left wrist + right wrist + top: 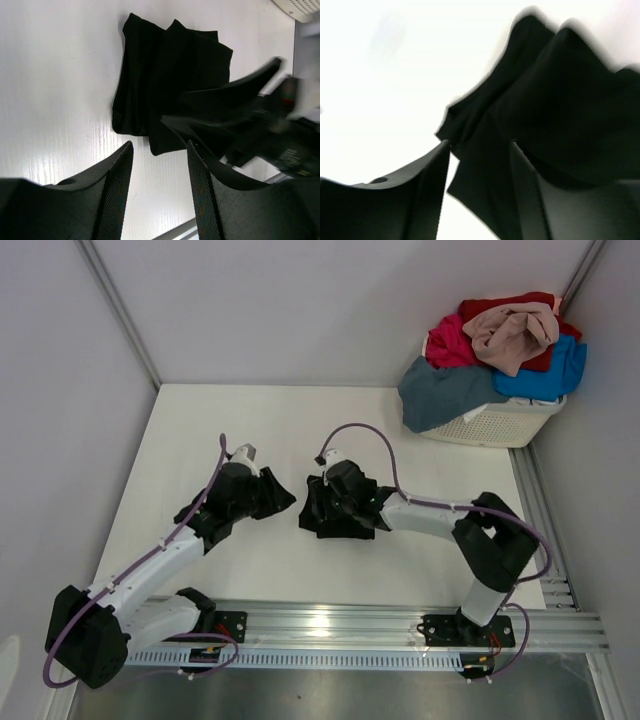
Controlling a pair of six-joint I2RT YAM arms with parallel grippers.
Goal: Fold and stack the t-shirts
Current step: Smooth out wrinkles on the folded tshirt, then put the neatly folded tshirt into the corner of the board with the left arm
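Right, here's the black t-shirt [165, 85], lying on the white table [300, 430] as a rough folded bundle, near the middle and a touch toward the right arm's side. The two arms close in on it from either side.

The right gripper [480, 145] sits directly over the bundle with its jaws parted about halfway. Black cloth lies across the gap between its two fingers, but at that width nothing looks pinched; the fabric lies loose under the claw. That wrist view is soft and washed out, so the folds are hard to read there.

Over to the left gripper [160, 148]: it hangs just beside the bundle's left edge, jaws also roughly half open. Bare table shows between the fingertips, and there is nothing in its grasp. Its wrist camera shows the shirt as two overlapping layers, each ending in a pointed corner at the far end. The right claw is a dark blur against the shirt's right side.

Up in the far right corner, a white slotted basket [490, 425] stands well apart from all this, heaped with cloth. A slate grey-blue t-shirt [445, 395] hangs over its left rim, and a bright blue t-shirt [548, 375] is on the right. A magenta t-shirt [450, 345] and a red t-shirt [500, 310] sit further back, and a beige-pink t-shirt [515, 335] is crumpled on top.
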